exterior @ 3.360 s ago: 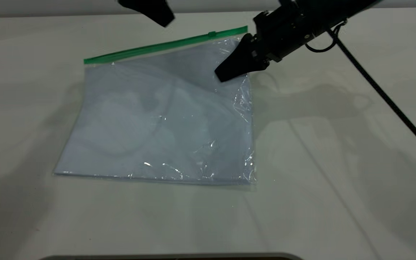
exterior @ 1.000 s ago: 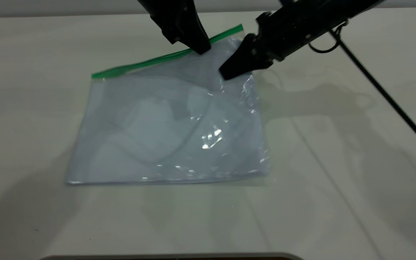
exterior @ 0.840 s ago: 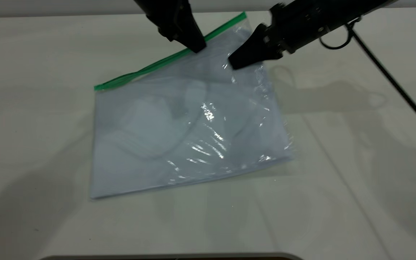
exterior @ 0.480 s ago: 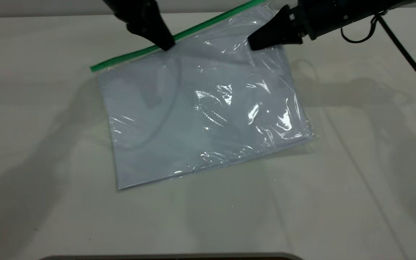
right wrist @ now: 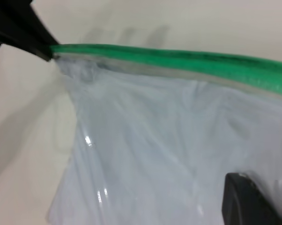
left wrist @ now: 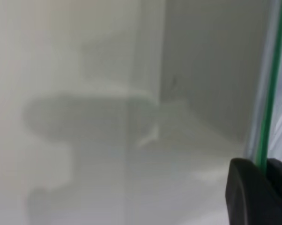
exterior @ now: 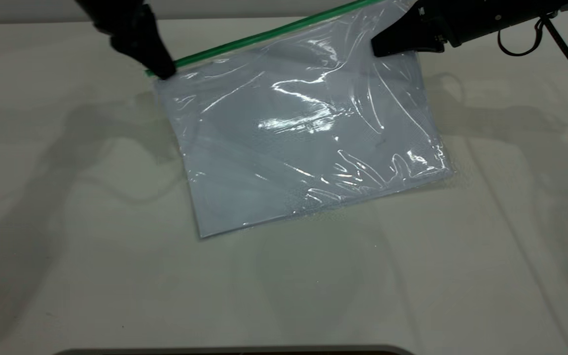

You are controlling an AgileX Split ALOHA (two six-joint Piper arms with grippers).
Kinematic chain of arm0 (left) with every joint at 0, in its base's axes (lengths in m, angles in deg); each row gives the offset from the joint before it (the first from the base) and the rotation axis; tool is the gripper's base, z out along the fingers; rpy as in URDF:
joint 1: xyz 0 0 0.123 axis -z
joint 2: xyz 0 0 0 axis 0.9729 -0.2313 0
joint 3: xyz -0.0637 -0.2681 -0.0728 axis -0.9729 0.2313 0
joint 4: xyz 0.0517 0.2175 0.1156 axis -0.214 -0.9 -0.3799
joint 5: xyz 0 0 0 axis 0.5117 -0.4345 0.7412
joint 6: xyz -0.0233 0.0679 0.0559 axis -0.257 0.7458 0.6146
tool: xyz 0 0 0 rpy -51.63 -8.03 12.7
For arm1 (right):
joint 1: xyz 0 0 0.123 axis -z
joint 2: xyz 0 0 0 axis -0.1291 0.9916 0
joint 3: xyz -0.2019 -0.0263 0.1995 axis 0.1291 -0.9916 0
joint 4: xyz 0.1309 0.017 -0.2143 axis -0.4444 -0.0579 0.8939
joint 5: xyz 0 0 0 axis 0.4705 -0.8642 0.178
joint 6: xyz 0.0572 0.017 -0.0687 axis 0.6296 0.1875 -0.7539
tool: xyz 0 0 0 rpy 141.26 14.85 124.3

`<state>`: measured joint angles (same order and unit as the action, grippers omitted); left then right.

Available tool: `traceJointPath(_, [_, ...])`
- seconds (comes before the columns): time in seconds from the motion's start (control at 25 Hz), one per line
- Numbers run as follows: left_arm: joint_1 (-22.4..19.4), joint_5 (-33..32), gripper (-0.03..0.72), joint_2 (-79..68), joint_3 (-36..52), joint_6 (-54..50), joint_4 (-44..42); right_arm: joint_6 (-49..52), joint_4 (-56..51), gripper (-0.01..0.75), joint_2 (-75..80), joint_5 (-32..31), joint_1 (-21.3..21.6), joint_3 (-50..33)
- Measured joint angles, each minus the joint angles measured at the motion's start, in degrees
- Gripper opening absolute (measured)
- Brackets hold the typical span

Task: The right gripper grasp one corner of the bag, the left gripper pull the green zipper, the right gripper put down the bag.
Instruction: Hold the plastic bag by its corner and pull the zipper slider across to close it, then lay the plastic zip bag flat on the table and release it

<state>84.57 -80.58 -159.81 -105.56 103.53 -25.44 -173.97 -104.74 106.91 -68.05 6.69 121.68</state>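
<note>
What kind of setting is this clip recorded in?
Probably a lab tabletop rig: a bare pale table, two black robot grippers, left gripper and right gripper, working one staged bag by its green zipper.

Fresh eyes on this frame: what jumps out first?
The clear bag, glossy with glare, hangs tilted over the middle of the table, stretched between two black grippers. The left gripper pinches the left end of the green zipper along the far edge. The right gripper holds the far right corner.
</note>
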Motion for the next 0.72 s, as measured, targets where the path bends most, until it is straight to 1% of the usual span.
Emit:
traceJointPath(0.2, [-0.31, -0.34, 0.055, 0.0, 0.0, -0.15, 0.53, 0.04, -0.17, 0.044, 0.0, -0.04, 0.12, 0.0])
traceJointPath(0.32, [-0.31, -0.46, 0.074, 0.0, 0.0, -0.15, 1.33, 0.07, -0.17, 0.087, 0.0, 0.19, 0.12, 0.0])
traceJointPath(0.4, [-0.38, -1.06, 0.109, 0.0, 0.0, -0.2, 1.75, 0.12, 0.07, 0.161, 0.0, 0.96, 0.26, 0.0])
traceJointPath(0.44, [-0.5, -1.63, 0.141, 0.0, 0.0, -0.25, 1.81, 0.41, 0.55, 0.204, 0.0, 1.4, 0.47, 0.0])
traceJointPath(0.52, [-0.68, -2.45, 0.218, 0.0, 0.0, -1.05, 1.94, 1.92, 1.27, 0.319, 0.0, 1.93, 0.75, 0.0])
traceJointPath(0.64, [-0.81, -2.81, 0.371, 0.0, 0.0, -3.78, 1.93, 3.04, 1.66, 0.481, 0.0, 3.11, 1.0, 0.0])
traceJointPath(0.72, [-0.86, -2.87, 0.46, 0.0, 0.0, -6.62, 1.93, 3.94, 1.66, 0.567, -0.21, 4.62, 1.0, 0.0])
